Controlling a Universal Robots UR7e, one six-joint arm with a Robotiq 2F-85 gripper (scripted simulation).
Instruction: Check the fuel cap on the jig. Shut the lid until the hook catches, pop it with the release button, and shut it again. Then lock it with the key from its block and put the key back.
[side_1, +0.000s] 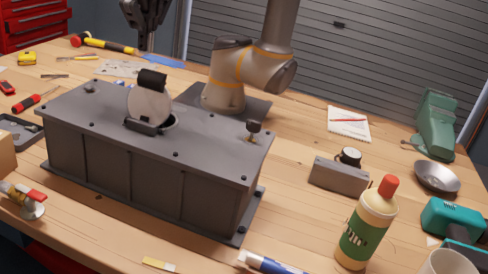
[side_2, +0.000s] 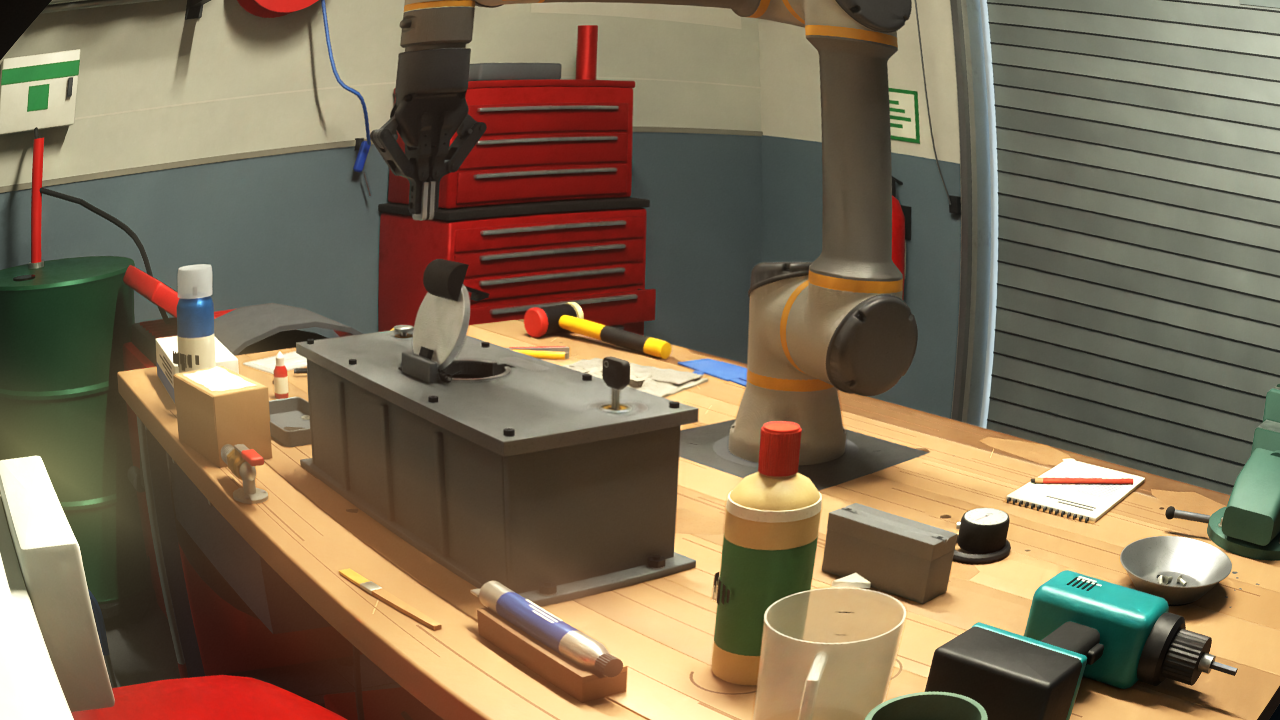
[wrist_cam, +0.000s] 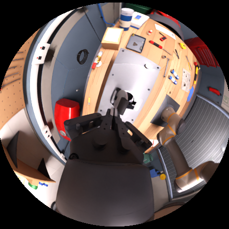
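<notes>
On the wooden workbench stands the grey jig (side_1: 155, 150) (side_2: 497, 439), and on its top the round fuel cap lid (side_1: 148, 102) (side_2: 441, 322) (wrist_cam: 121, 98) stands open, nearly upright on its hinge over the filler hole. The key (side_1: 253, 128) (side_2: 616, 376) stands in its slot at the jig's right end. A small round button (side_1: 89, 88) (wrist_cam: 148, 66) sits at the jig's far left corner. My gripper (side_2: 423, 208) (side_1: 146, 42) (wrist_cam: 113, 115) hangs well above the lid, closed and empty.
The arm's base (side_1: 235, 80) (side_2: 806, 376) stands right behind the jig. A hammer (side_2: 595, 331), papers and small tools lie beyond it. A cardboard box (side_2: 222, 414) stands at the jig's left; a bottle (side_2: 770, 546), a mug (side_2: 828, 649) and a grey block (side_1: 339, 176) stand at its right.
</notes>
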